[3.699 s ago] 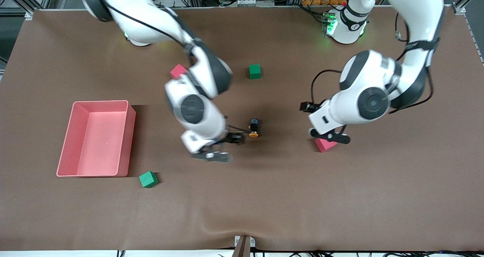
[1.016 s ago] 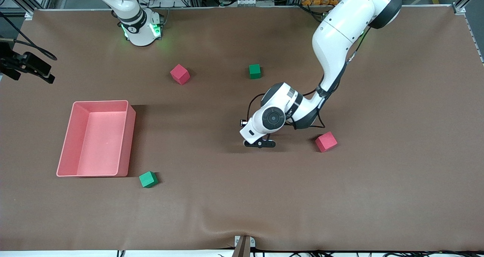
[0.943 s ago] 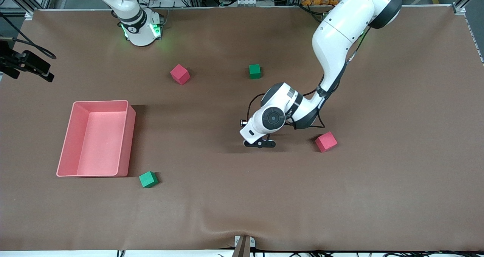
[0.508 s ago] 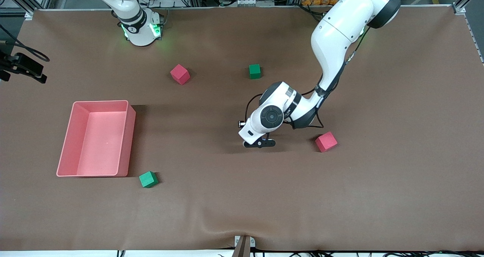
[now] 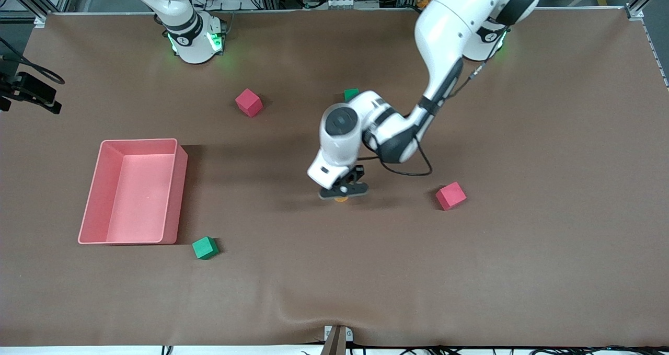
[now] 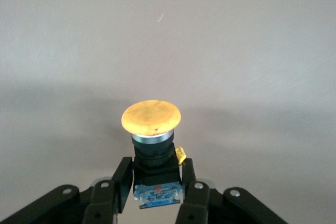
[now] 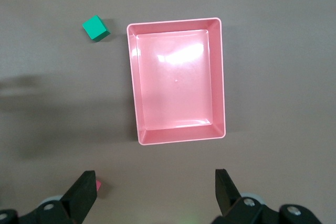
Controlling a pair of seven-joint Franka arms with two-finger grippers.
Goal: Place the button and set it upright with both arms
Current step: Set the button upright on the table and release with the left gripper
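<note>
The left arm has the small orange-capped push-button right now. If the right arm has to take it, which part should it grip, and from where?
Judging by the left wrist view, the orange-capped push-button is clamped at its black blocky body by the left gripper. The silver-and-black neck under the cap stays free. The right gripper, open over the pink tray, could probably pinch that neck from the cap end, jaws crosswise to the left's.

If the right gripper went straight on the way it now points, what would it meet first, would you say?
Most likely the pink tray. The right gripper, fingers open, points down with the tray just ahead of its fingertips, so it might meet the brown table cover beside the tray instead; depth is unclear.
</note>
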